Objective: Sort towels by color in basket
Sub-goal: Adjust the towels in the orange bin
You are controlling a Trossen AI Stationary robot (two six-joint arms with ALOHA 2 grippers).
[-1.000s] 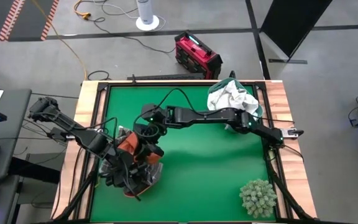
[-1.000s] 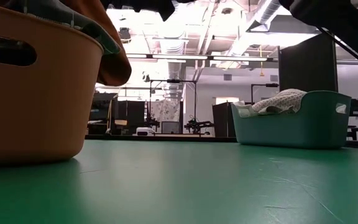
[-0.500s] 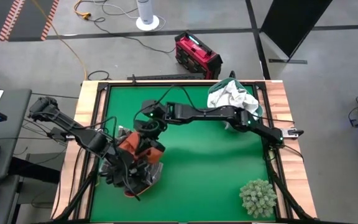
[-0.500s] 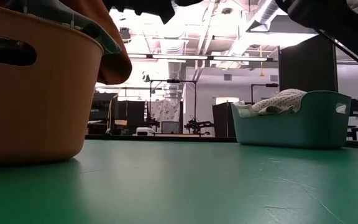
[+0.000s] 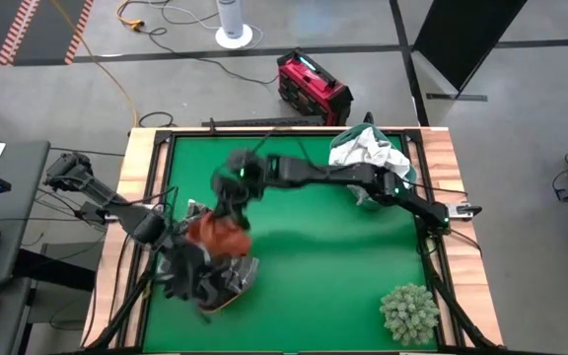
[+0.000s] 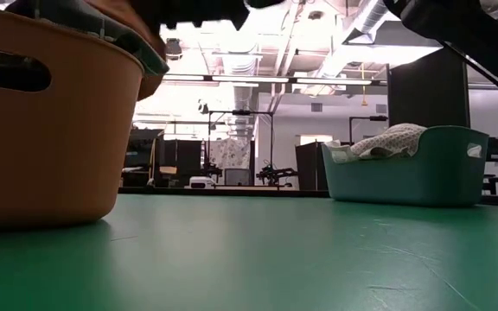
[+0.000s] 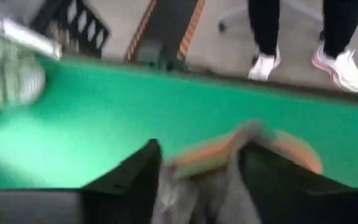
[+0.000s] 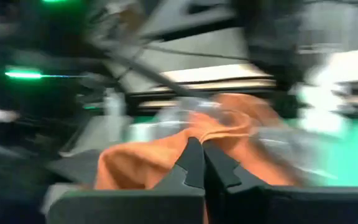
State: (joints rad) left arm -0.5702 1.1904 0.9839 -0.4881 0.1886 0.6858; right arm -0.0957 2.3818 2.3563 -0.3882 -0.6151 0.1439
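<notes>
- Orange basket (image 6: 50, 130): nearest the low camera, standing on the green desk (image 5: 314, 256) at its left side; the high view shows it (image 5: 240, 286) beneath the left arm, with grey cloth inside.
- Left end effector (image 7: 197, 165): over the orange basket; its dark fingers (image 7: 129, 180) stand apart with grey cloth (image 7: 222, 193) between them, though whether they grip it cannot be told.
- Rust-orange towel (image 5: 220, 235): bunched just above the orange basket's rim, at the tip of the right arm; in the right wrist view it (image 8: 166, 155) spreads to both sides of the fingertips.
- Right end effector (image 8: 202, 163): fingers pressed together, pinching a fold of the rust-orange towel; the arm reaches across the desk from the right side.
- Spiky pale-green plant ball (image 5: 409, 313): on the desk near its right front corner, well apart from both baskets.
- Teal basket (image 6: 405, 177): at the far right of the desk, holding white towels (image 5: 368, 153) heaped above its rim.
- Person's legs and white shoes (image 7: 303, 59): on the floor beyond the desk edge, in the left wrist view.
- Red case (image 5: 314, 89): on the floor behind the desk.
</notes>
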